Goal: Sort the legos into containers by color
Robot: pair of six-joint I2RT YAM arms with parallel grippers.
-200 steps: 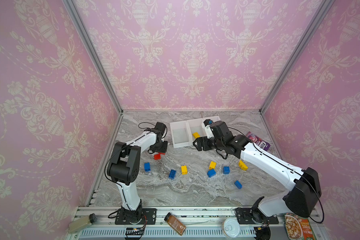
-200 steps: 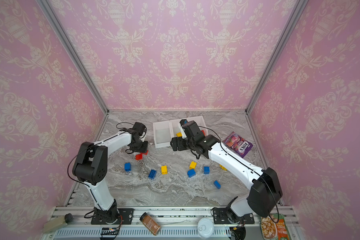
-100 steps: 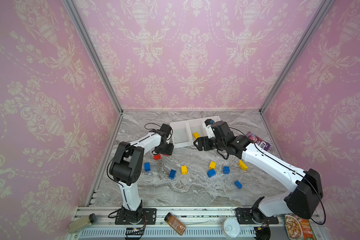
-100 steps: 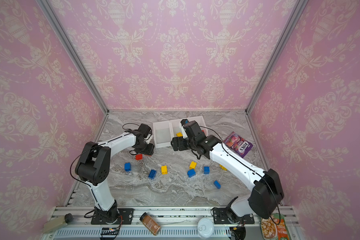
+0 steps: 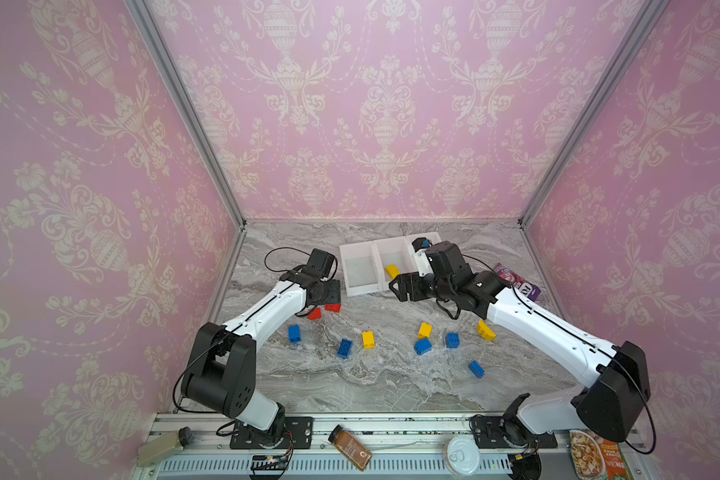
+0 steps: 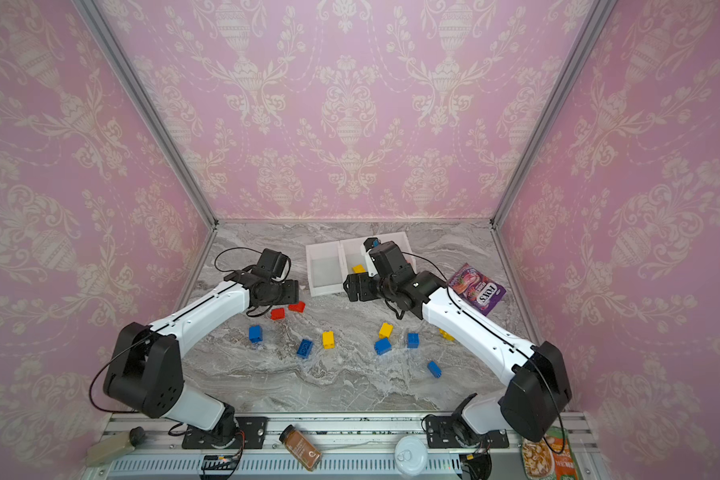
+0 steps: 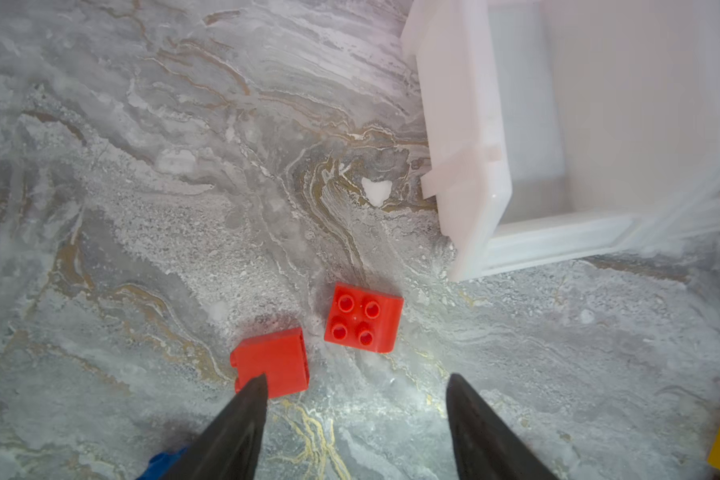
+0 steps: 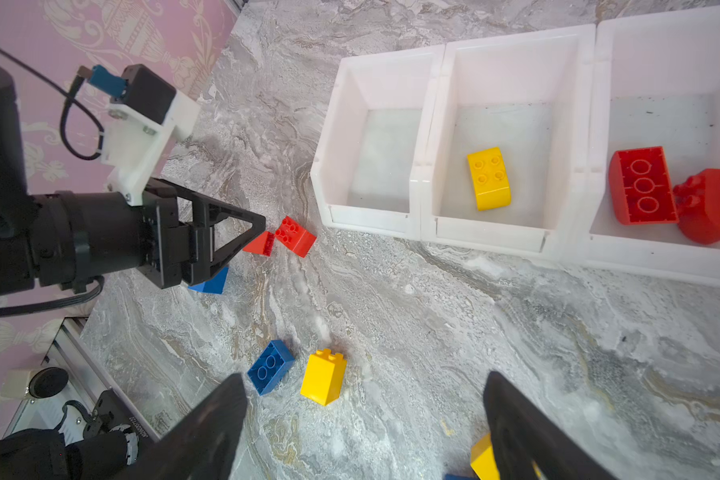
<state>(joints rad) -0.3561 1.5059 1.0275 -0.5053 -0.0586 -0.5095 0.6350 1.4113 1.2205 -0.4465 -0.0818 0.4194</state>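
Marble tabletop (image 5: 350,382), arms near containers (image 5: 364,290).
I see left gripper (image 7: 357,378) spread, empty, by two red legos (image 5: 332,308) at containers' 7 o'clock; right gripper (image 8: 363,376) spread, empty.

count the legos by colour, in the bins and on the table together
red legos: 4
yellow legos: 4
blue legos: 5
total: 13
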